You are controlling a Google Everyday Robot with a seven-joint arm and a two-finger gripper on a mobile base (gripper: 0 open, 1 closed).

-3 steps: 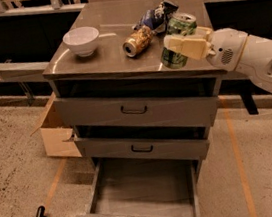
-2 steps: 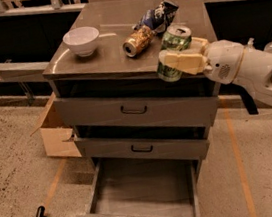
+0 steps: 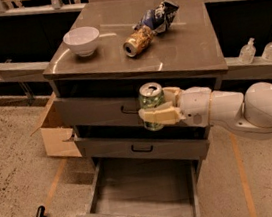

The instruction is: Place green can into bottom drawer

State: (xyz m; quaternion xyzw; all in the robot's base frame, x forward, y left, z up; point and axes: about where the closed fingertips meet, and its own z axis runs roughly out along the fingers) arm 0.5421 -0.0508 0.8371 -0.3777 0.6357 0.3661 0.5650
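The green can (image 3: 151,98) has a silver top and stands upright in my gripper (image 3: 157,110), which is shut on it. My arm (image 3: 237,111) reaches in from the right. The can hangs in the air in front of the two upper drawers, above the open bottom drawer (image 3: 142,190). That drawer is pulled out and its grey inside is empty, with a small dark handle on its front.
On the cabinet top (image 3: 188,47) lie a white bowl (image 3: 81,40), a gold-brown can on its side (image 3: 137,42) and a blue-white snack bag (image 3: 160,15). A cardboard box (image 3: 55,129) stands left of the cabinet. Two clear bottles (image 3: 259,50) sit on a ledge at right.
My gripper has carried the green can off the cabinet top, forward and down, to hang in front of the upper drawers above the open bottom drawer.
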